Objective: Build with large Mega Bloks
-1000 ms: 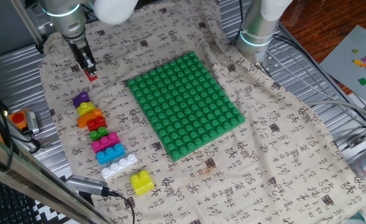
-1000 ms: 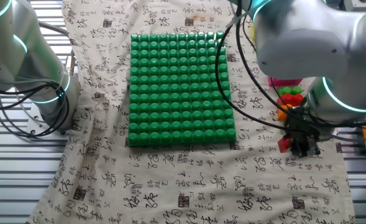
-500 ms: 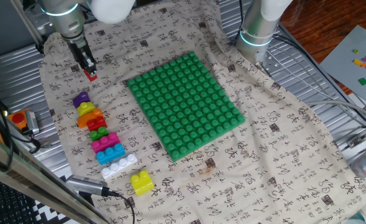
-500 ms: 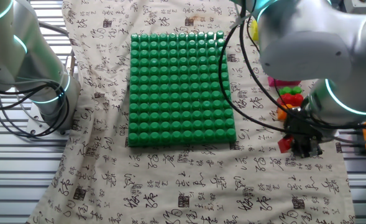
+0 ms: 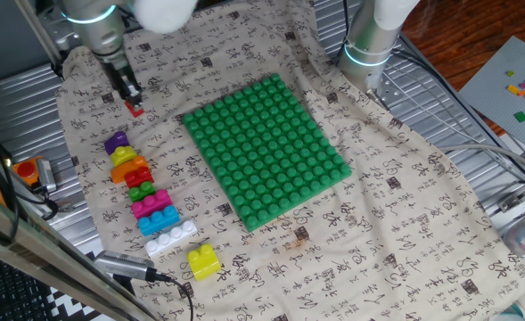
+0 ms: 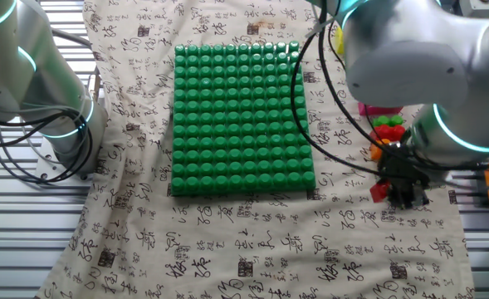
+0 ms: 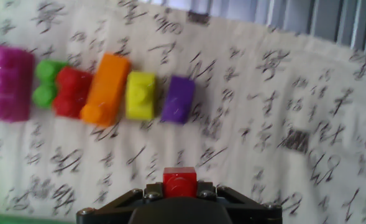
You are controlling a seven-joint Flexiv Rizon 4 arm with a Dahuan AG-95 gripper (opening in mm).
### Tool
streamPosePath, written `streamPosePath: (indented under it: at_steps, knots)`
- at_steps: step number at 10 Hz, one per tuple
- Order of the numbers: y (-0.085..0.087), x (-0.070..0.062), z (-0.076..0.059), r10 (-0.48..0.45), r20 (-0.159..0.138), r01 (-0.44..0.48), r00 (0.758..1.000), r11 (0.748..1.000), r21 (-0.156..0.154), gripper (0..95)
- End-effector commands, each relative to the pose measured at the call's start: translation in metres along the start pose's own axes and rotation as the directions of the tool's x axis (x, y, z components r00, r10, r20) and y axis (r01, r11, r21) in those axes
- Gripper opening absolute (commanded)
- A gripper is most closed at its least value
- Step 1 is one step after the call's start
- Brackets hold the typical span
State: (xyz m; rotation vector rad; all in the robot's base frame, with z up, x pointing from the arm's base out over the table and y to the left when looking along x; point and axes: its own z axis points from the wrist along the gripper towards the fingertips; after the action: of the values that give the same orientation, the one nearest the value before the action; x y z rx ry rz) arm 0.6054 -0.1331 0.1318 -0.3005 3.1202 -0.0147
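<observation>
Printed cloth is covering the table, hanging rumpled toward slatted metal along its edges, and bare cloth is lying open all around the gripper. Near the cloth's middle a green baseplate is sitting flat, well apart from the gripper, with a strip of free cloth between them. A second arm's base is standing beyond the baseplate's far corner. The gripper is hanging above the cloth, its fingers pinching a small red brick, which is sitting right between the fingertips with its stud facing out, in the hand view. In the other fixed view the same brick is showing well to the right of the baseplate's corner, off its edge. Near the gripper, but apart from it, a row of bricks is lying on the cloth: purple nearest, then yellow, orange, red, green, pink, blue and white. Another yellow brick is resting alone past the white one, near a cable at the cloth's edge.
</observation>
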Motion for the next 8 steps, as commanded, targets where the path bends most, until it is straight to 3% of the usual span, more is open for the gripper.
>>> streamPosePath:
  at_steps: [1,4,8]
  knots:
    - [0.016,0.021,-0.004,0.008,0.004,-0.008,1.000,1.000,0.010,0.0]
    - [0.034,0.046,0.006,0.031,0.031,-0.032,0.999,0.999,0.023,0.0]
    - [0.045,0.071,0.019,0.060,0.054,-0.061,0.997,0.998,0.020,0.0]
